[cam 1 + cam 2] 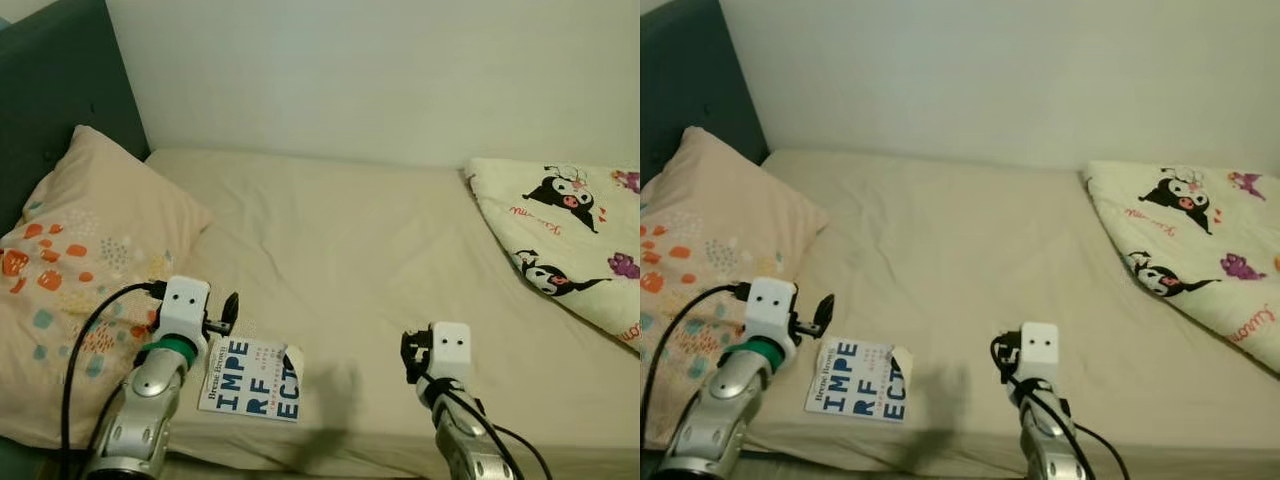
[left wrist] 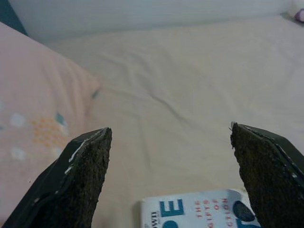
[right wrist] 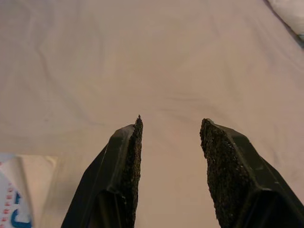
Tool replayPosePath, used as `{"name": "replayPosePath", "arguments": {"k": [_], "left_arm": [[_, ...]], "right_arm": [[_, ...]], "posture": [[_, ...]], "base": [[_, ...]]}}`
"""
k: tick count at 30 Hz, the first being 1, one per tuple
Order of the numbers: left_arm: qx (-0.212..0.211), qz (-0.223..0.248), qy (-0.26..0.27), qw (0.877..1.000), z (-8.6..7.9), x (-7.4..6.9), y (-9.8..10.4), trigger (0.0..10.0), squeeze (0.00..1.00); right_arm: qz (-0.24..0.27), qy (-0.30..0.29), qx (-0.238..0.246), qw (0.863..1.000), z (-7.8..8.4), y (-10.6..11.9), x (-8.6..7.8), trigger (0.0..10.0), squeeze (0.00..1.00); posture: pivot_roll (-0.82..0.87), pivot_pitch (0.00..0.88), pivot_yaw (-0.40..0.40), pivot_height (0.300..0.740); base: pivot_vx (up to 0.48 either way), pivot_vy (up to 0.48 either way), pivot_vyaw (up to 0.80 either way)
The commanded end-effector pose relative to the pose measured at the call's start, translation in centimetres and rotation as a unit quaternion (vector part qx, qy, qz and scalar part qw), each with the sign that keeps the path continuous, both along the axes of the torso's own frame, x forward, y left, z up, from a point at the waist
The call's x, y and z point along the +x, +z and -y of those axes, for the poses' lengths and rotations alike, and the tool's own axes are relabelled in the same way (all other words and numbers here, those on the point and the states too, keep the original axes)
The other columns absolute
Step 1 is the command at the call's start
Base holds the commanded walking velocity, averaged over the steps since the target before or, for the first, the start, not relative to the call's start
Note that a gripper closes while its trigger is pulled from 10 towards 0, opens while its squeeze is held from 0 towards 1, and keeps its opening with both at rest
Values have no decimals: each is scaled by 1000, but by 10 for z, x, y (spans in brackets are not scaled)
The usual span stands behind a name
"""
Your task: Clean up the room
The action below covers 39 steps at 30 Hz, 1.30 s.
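While both arms reach over the bed [image 1: 350,240], the book [image 1: 252,379] lies flat at the lower centre-left of the head frame, near the mattress's front edge, just beside the left hand [image 1: 222,316]. That hand is spread wide, empty, with the book's top edge showing low between its fingers [image 2: 76,190] in the wrist view. The right hand [image 1: 410,358], at lower right, is partly spread and empty, well apart from the book. Its title lines run across the frame, so the left arm is likely the one to take it. A pillow [image 1: 80,270] sits left, a printed blanket [image 1: 570,230] right.
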<state>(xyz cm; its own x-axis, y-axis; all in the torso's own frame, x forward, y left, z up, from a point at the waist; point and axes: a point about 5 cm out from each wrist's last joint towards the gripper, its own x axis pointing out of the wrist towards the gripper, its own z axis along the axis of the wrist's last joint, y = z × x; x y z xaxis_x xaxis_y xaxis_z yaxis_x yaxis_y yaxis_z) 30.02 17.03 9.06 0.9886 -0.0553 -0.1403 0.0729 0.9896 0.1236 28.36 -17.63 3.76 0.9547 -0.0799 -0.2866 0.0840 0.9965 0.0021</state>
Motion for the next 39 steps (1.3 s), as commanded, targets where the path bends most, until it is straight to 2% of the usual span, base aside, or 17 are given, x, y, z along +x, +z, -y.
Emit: {"name": "replayPosePath", "arguments": {"k": [1,3,7,12,15,20,23,30,33,39], "left_arm": [[1,-14,-8,1000,5,0,-5,10000,0],[11,-16,-29,999,15,5,-5,10000,0],[17,-16,-50,998,24,15,-3,10000,0],[21,-14,-59,998,27,19,0,10000,0],[33,-17,-61,997,24,17,-2,10000,0],[29,-26,-67,997,23,9,-9,10000,0],[18,-22,-71,997,29,3,-12,10000,0],[-1,-12,-47,999,26,-2,-12,10000,0],[6,-14,-30,999,19,-5,-15,10000,0],[-2,7,13,1000,4,-8,-6,10000,0]], "right_arm": [[-12,-10,-8,1000,5,-5,-3,10000,0],[-6,-20,-18,1000,6,-3,-3,10000,0],[6,-33,-22,999,6,2,-4,10000,0],[8,-35,-24,999,7,3,-4,10000,0],[6,-34,-29,999,5,1,-5,10000,0],[5,-46,-27,999,4,-2,-9,10000,0],[4,-36,-22,999,-1,-2,-10,10000,0],[1,-12,-31,999,-8,-2,-7,10000,0],[4,7,-35,999,-11,0,-4,10000,0],[17,35,-3,999,-19,4,5,10000,0]], "posture": [[97,0,27,740],[80,0,54,740],[53,0,81,740],[62,7,83,740],[66,8,101,740],[53,4,115,740],[61,0,73,740],[61,0,45,740],[66,0,27,740],[107,1,-12,740]], "base": [[0,0,0],[0,0,0],[0,0,0],[0,0,0],[0,0,0],[0,0,0],[0,0,-800],[0,0,-800],[0,0,-800],[0,0,-533]]}}
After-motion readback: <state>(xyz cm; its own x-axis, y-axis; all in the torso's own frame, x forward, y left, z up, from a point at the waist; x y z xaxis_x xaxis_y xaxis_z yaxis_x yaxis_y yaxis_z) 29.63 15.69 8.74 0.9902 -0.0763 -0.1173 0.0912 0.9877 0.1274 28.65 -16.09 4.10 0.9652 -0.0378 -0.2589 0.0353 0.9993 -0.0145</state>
